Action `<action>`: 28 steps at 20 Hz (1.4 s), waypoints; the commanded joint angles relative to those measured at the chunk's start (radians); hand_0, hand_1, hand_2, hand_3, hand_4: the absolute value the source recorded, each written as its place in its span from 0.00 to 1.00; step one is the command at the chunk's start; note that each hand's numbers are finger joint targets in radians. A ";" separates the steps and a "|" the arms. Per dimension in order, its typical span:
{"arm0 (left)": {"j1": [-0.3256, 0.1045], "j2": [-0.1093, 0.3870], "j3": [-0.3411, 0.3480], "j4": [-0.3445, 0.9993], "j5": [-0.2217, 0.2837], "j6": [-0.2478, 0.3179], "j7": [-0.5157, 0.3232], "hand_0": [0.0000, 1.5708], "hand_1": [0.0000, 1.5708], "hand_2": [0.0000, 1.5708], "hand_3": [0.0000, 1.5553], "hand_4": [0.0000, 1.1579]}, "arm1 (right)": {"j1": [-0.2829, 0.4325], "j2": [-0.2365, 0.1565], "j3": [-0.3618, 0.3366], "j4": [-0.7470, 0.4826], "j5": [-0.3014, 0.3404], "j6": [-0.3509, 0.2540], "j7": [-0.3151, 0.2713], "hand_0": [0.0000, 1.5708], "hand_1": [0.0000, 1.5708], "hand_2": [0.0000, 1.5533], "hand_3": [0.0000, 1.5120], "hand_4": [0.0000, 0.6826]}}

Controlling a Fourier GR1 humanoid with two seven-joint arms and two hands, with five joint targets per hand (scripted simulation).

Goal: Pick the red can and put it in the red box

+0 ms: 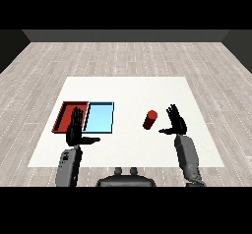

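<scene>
Room: grey wooden plank floor (128, 56) with dark walls at the far side.
Table: flat white square table (128, 88) in the middle of the floor.
Red tray: shallow red rectangular tray (65, 111) on the left part of the table, with a raised rim.
Blue tray: shallow light blue rectangular tray (99, 117) just to the right of the red tray; their long sides lie next to each other.
Red can: small red cylindrical can (150, 119) on the table, right of the middle, tilted a little. It is well apart from both trays and lies in neither of them.
Right robot hand: black right robot hand (176, 124) on a grey forearm, just to the right of the red can. The fingers are straight and spread, the thumb points left toward the can. It holds nothing; a small gap to the can shows.
Left robot hand: black left robot hand (75, 130) over the near edge of the red tray. The fingers are straight and point to the far side, the thumb is stretched to the right. It holds nothing.
</scene>
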State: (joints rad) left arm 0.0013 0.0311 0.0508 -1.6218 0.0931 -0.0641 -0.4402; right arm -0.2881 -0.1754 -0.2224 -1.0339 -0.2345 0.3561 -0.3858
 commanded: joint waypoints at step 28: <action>0.023 0.030 0.033 -0.065 0.080 -0.065 0.028 0.00 0.00 0.00 0.00 0.00 | -0.171 0.110 0.067 0.278 0.003 -0.107 -0.058 0.00 0.00 0.00 0.00 0.00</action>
State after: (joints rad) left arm 0.0123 0.0500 0.0721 -1.6288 0.1414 -0.1180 -0.4543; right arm -0.4334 -0.0800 -0.1623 -0.8111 -0.2429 0.2702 -0.4303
